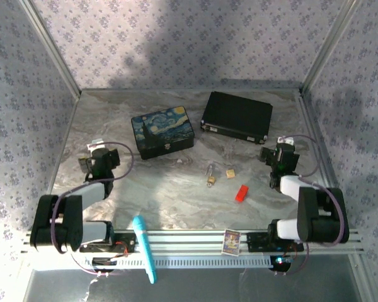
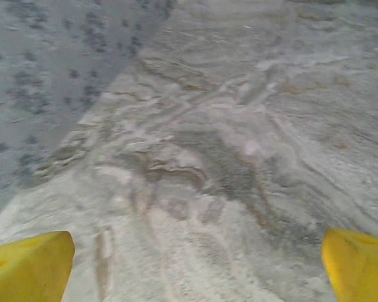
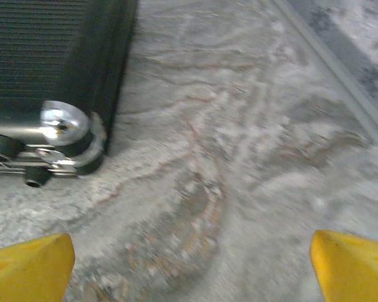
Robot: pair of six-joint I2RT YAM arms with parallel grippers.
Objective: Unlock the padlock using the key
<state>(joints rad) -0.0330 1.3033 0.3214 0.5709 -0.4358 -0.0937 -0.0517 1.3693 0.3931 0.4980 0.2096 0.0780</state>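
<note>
Padlock (image 1: 211, 178) lying in the middle of the bench (image 1: 176, 198), key (image 1: 178, 162) lying near it toward the left edge; left gripper (image 2: 195, 267) hovering by the left edge, fingers spread apart; right gripper (image 3: 192, 264) hovering beside the black case (image 3: 50, 56), fingers spread apart

A small brass-gold padlock (image 1: 210, 179) with a thin silver U-shaped shackle lies flat near the middle of the marbled grey counter (image 1: 145, 189), shackle pointing away. A tiny pale silvery key (image 1: 179, 162), little more than a speck, lies apart to its left.
</note>
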